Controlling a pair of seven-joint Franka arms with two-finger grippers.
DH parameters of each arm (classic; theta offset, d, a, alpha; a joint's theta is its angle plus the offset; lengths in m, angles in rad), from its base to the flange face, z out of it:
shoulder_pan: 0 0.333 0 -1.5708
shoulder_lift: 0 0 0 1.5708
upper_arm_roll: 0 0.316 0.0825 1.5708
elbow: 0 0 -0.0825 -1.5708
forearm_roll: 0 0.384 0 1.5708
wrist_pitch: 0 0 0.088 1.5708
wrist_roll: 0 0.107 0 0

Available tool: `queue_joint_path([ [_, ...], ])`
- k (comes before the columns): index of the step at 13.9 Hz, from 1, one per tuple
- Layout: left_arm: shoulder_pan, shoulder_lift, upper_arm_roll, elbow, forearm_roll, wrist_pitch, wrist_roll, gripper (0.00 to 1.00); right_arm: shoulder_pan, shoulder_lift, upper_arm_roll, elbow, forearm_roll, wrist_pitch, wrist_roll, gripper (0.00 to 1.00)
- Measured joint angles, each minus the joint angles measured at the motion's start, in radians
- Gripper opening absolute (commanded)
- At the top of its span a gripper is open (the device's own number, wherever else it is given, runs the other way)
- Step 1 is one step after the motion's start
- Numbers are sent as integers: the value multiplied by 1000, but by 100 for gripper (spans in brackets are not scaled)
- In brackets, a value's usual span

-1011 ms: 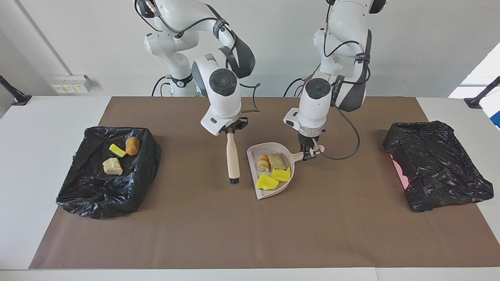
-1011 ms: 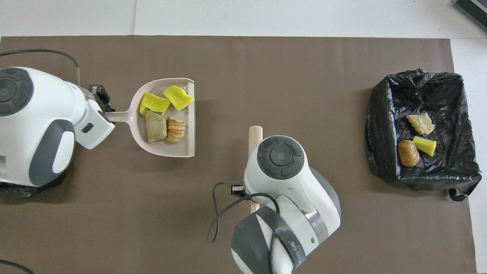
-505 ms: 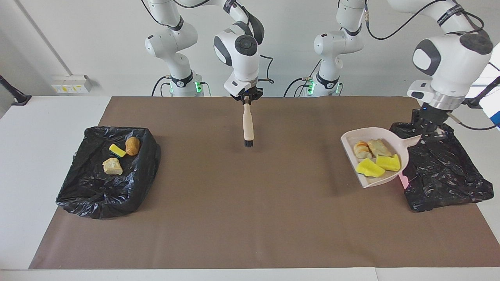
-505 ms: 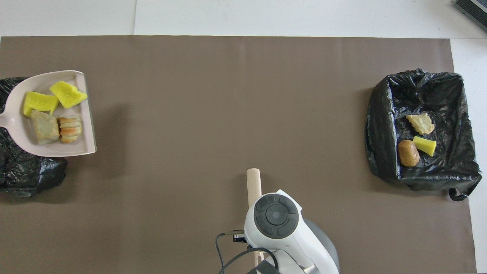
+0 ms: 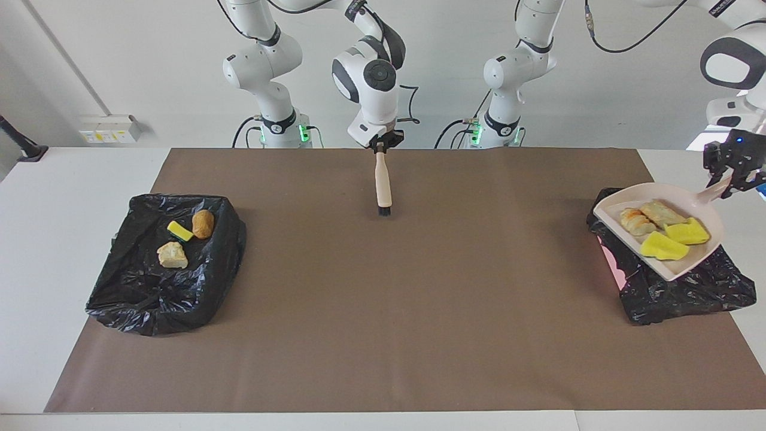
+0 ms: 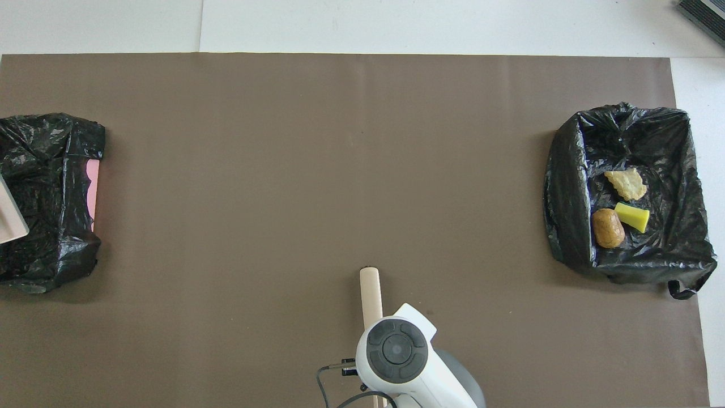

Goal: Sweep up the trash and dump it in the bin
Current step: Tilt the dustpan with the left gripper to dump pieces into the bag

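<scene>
My left gripper (image 5: 733,176) is shut on the handle of a pale pink dustpan (image 5: 700,209) and holds it up over the black-bagged bin (image 5: 688,293) at the left arm's end. In the pan lie two yellow sponge chunks (image 5: 658,245) and two tan crusty lumps (image 5: 635,220). In the overhead view only the pan's corner (image 6: 11,218) shows over that bin (image 6: 51,170). My right gripper (image 5: 383,145) is shut on a wooden brush (image 5: 383,182) that hangs bristles down over the mat's edge nearest the robots. Its handle (image 6: 371,292) shows in the overhead view.
A second black-bagged bin (image 5: 155,305) at the right arm's end holds a yellow chunk (image 5: 178,230), a brown lump (image 5: 203,223) and a beige lump (image 5: 172,255); it also shows in the overhead view (image 6: 566,187). A brown mat (image 5: 383,311) covers the table.
My left gripper has carried the loaded dustpan from the mat's middle to above the bin at the left arm's end. My right gripper has drawn the brush back toward the robots.
</scene>
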Motion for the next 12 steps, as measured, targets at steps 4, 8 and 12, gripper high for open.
queue_joint_path([
  [4, -3, 16, -12, 4, 223, 8, -4, 0, 3, 0, -1, -17, 1, 35, 1, 0],
  [8, -16, 18, -17, 4, 313, -12, -4, 0, 3, 0, -3, -19, 32, 42, 1, 14],
  [12, -56, 18, -20, 4, 417, -30, -6, 0, 3, 11, -5, -25, 38, 57, 1, 70],
])
